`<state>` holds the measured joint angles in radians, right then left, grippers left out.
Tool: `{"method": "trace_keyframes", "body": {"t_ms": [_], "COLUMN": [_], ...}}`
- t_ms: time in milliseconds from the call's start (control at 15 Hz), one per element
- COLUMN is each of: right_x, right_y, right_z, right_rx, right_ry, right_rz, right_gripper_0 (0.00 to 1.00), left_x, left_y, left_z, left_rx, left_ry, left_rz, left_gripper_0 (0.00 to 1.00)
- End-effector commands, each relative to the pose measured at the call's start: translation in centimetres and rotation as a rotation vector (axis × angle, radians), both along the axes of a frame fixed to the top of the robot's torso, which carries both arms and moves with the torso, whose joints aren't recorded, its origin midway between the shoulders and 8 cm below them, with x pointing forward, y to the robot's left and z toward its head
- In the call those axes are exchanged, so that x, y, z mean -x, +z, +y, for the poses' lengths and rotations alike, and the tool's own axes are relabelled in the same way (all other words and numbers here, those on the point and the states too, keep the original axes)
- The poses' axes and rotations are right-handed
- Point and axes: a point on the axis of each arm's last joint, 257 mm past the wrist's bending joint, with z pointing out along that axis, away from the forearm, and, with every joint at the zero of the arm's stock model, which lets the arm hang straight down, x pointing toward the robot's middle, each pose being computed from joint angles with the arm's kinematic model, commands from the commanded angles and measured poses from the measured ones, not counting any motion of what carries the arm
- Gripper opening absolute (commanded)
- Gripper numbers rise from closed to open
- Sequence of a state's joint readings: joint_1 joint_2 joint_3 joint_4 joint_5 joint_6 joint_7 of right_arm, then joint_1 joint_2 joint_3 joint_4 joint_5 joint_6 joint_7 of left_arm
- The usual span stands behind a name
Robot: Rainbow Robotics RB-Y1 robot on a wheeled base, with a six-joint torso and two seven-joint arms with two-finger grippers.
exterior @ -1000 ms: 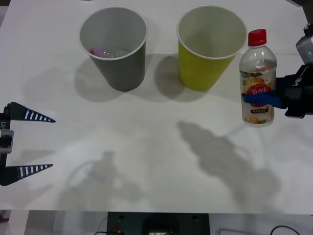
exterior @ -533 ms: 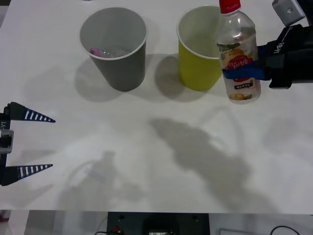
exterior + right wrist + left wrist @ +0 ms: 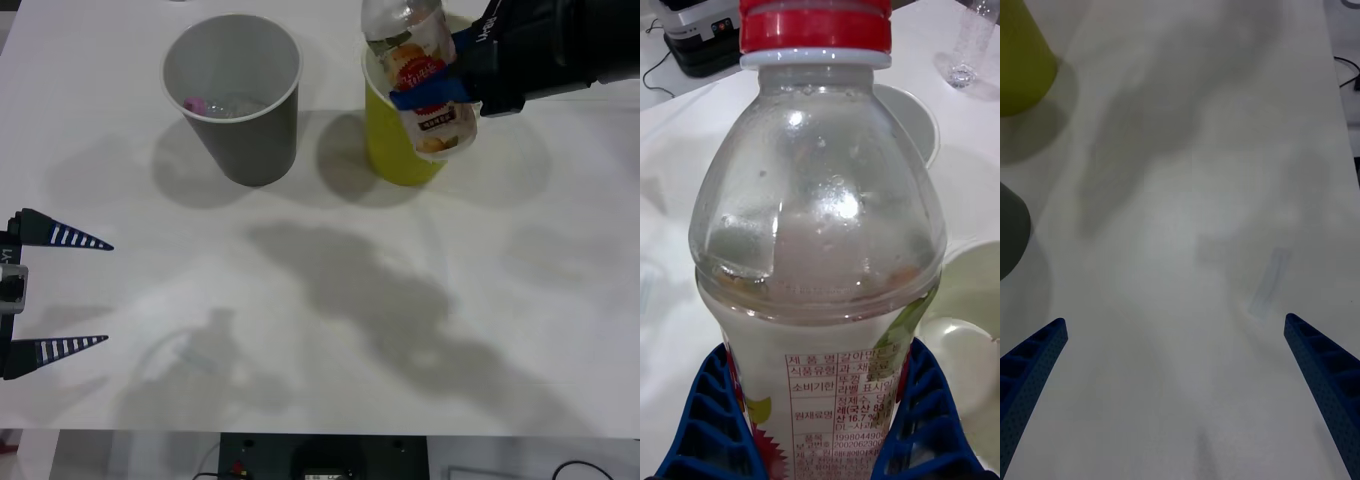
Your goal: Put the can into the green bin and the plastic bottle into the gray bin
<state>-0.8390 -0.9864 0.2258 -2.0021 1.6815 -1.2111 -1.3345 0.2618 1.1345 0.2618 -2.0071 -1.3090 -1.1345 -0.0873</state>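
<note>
So the right end effector (image 3: 432, 92) has carried the plastic bottle (image 3: 418, 75) a good way in the last second. It was held lower at the right side of the frame, off to the right of the green bin (image 3: 400, 150), and now it's up at the top centre-right, hanging in the air and overlapping the green bin's rim in the front view. It's also tilted a bit, cap end leaning toward the upper left, with the cap cut off by the top edge. The blue fingers (image 3: 929, 420) are clamped on either side of the label, so the grip looks solid.

The catch: the bottle belongs in the gray bin (image 3: 240, 120), which sits upper left of centre, just beside the green one. So my read is this is mid-transfer, passing over or in front of the green bin on the way left. If it let go here it'd likely land in the wrong bin, so it needs to keep travelling left first.

The gray bin already has something small and pinkish lying in its bottom (image 3: 196, 104); can't tell what it is.

The left end effector (image 3: 58, 292) is parked at the lower left edge over the worktop (image 3: 300, 340), fingers spread wide, holding nothing.
</note>
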Motion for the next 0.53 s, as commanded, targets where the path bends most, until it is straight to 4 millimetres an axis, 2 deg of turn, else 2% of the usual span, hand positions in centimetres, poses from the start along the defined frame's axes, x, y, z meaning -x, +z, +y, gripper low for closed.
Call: {"method": "trace_keyframes", "body": {"t_ms": [67, 200, 533], "right_x": [-1.9, -3.6, -9.2], "right_y": [1.6, 2.2, 2.7], "right_z": [2.6, 4.5, 9.7], "right_rx": [-0.017, -0.042, -0.065], "right_ry": [0.012, 0.011, -0.029], "right_rz": [-0.012, -0.012, -0.1], "right_gripper_0": [0.0, 0.0, 0.0], "left_x": [0.0, 0.0, 0.0], "left_y": [0.0, 0.0, 0.0], "left_z": [0.0, 0.0, 0.0], "left_rx": [0.0, 0.0, 0.0], "left_ry": [0.0, 0.0, 0.0], "left_rz": [0.0, 0.0, 0.0], "left_gripper_0": [1.0, 1.0, 1.0]}}
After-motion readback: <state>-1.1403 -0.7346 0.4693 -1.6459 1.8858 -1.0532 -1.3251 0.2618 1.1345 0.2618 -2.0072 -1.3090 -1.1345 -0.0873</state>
